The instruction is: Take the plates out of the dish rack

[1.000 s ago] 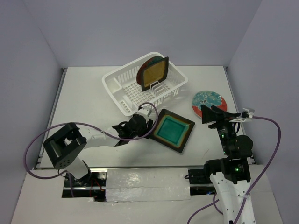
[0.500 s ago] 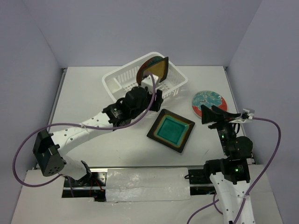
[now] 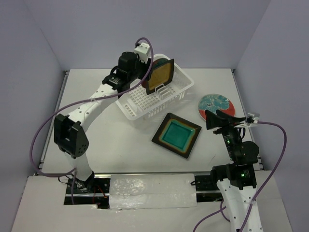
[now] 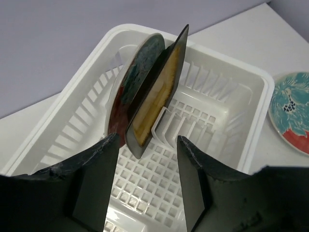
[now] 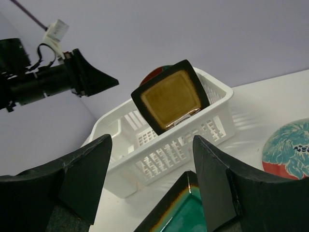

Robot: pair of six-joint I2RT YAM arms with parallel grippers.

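The white plastic dish rack with lattice sides (image 3: 133, 99) stands on the white table (image 3: 125, 150), turned at an angle; two plates stand on edge in its slotted dividers, at the far end of the rack. The square dark-rimmed plate with the amber-yellow centre (image 3: 161, 76) is in front, and the round red-rimmed plate (image 3: 153, 62) leans close behind it (whether the two touch, I cannot tell for sure).

The left gripper (image 3: 145, 67) hangs above the far left rim of the rack and points at these two plates. In the left wrist view its two black fingers (image 4: 96, 179) stand apart, with the lower edges of the amber plate (image 4: 154, 104) and the round plate (image 4: 137, 72) seen in the gap between them; the fingers do not touch either plate.

Outside the rack, the square dark-rimmed plate with the teal centre (image 3: 176, 135) lies flat on the table just beside the near right side of the rack; the second round red-rimmed plate with the teal-white mottled centre (image 3: 216, 104) lies flat further to the right of the rack.

The right gripper (image 3: 218, 117) is well to the right of the rack, near this round plate; its jaws are apart and hold nothing, and its wrist view looks toward the rack (image 5: 159, 154) and the amber plate (image 5: 170, 96).
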